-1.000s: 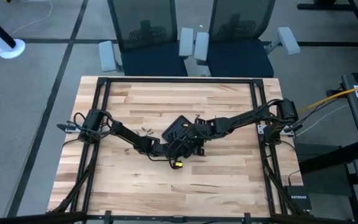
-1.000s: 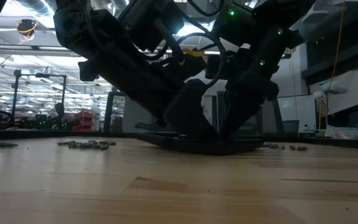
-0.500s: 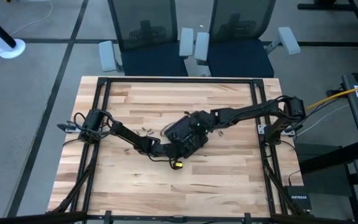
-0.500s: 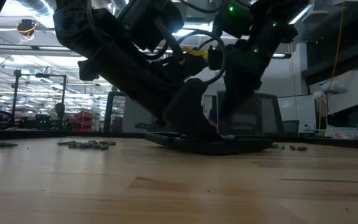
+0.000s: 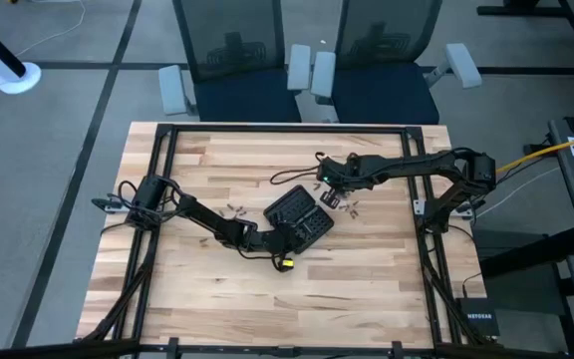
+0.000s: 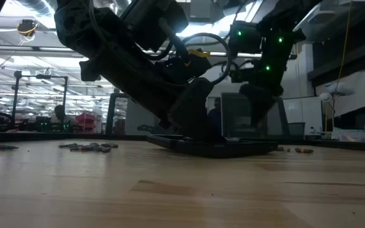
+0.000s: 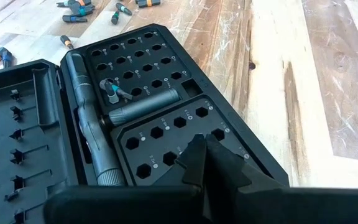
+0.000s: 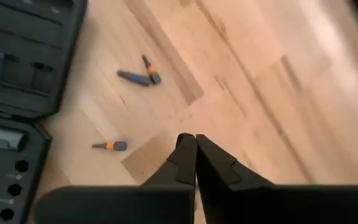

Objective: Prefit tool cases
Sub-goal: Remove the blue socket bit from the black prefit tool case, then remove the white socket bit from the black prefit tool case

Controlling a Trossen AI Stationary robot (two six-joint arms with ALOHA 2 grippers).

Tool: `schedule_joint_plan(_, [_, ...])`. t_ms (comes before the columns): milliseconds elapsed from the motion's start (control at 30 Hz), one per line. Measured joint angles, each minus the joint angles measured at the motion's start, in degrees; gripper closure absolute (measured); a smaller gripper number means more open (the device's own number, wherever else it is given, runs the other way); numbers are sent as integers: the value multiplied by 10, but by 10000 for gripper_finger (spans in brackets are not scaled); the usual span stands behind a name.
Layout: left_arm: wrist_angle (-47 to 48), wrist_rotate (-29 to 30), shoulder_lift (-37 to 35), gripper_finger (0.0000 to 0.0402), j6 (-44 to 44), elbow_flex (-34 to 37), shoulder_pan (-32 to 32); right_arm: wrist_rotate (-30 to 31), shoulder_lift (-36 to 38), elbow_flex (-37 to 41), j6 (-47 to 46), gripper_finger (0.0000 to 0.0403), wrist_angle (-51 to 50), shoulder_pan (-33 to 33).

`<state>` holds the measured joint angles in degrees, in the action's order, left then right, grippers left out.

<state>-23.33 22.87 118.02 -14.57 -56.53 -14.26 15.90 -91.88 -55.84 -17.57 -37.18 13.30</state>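
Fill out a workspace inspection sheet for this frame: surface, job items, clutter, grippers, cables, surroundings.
Surface: wooden table, scuffed planks.
Job's things: tool case lies open and flat mid-table; driver handle seated in it, most bit slots empty.
Clutter: loose bits scattered beside the case; more bits toward the left arm.
Grippers: left gripper shut, tip over the case's slots; right gripper shut, holding nothing, above bare wood beside the case.
Cables: yellow cable runs off the table's right side.
Surroundings: two office chairs behind the table; NETGEAR box at the right corner.

Matt black plastic tool case [image 7: 166, 124] lies on a scratched, pale wooden table [image 7: 303, 81]
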Motion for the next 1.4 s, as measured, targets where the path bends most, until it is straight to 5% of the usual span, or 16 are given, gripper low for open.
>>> schedule_joint_plan(133, [0,0,0,402,0,0,0,-90,0,8,0,343,13,32])
schedule_joint_plan(333, [0,0,0,402,0,0,0,-92,0,0,33,230,12,36])
schedule_joint_plan(500, [0,0,0,402,0,0,0,-214,0,-4,61,182,66,7])
schedule_joint_plan(600, [0,-1,0,402,0,0,0,-239,0,-4,102,184,110,-40])
schedule_joint_plan(833, [0,-2,0,402,0,0,0,-150,-23,-5,161,229,135,-128])
schedule_joint_plan(1400, [0,-2,0,402,-5,1,0,-132,-85,-5,176,281,177,-140])
